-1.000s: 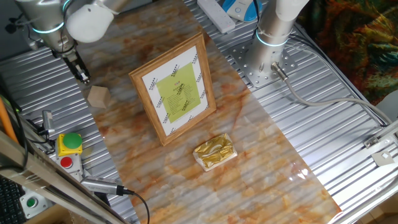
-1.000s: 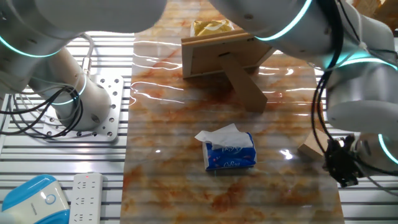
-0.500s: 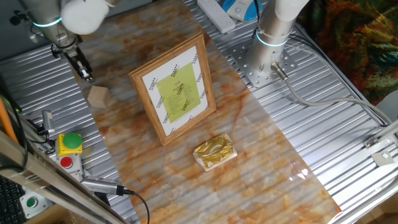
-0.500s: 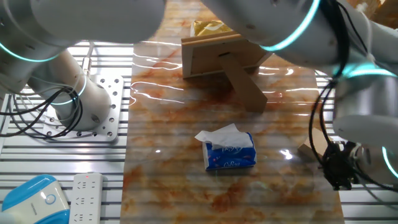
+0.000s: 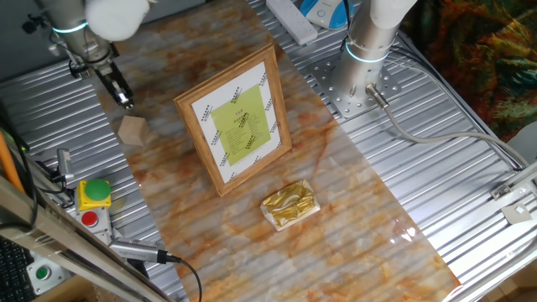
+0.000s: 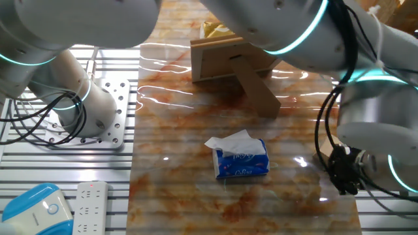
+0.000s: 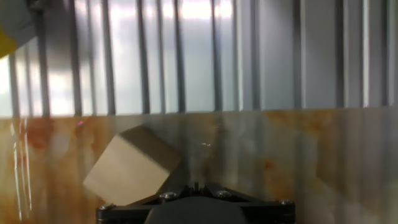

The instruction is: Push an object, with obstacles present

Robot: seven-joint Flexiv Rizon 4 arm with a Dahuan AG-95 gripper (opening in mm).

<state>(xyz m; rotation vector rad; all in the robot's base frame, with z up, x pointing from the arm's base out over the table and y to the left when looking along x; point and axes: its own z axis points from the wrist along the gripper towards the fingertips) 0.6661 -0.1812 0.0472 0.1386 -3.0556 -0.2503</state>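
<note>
The object, a small tan wooden block (image 5: 132,130), lies near the left edge of the marbled mat; the hand view has it at lower left (image 7: 130,165). My gripper (image 5: 123,100) hangs just behind it, a short gap away, fingers shut together to one point with nothing held (image 7: 194,185). In the other fixed view the gripper (image 6: 344,185) covers the block. The obstacles are a light-wood picture frame (image 5: 237,122) standing mid-mat, seen from its back (image 6: 222,55), and a gold foil packet (image 5: 289,204) in front of it, also visible behind the frame (image 6: 219,27).
A blue tissue pack (image 6: 241,160) lies on the mat (image 6: 183,130). A box with red and green buttons (image 5: 92,195) sits at the left on ribbed metal. A second arm's base (image 5: 369,50) and a power strip (image 6: 91,205) stand beside the mat.
My gripper has shifted a little right and away along the mat's left edge, from beside the block to just behind it. The block and obstacles have not moved.
</note>
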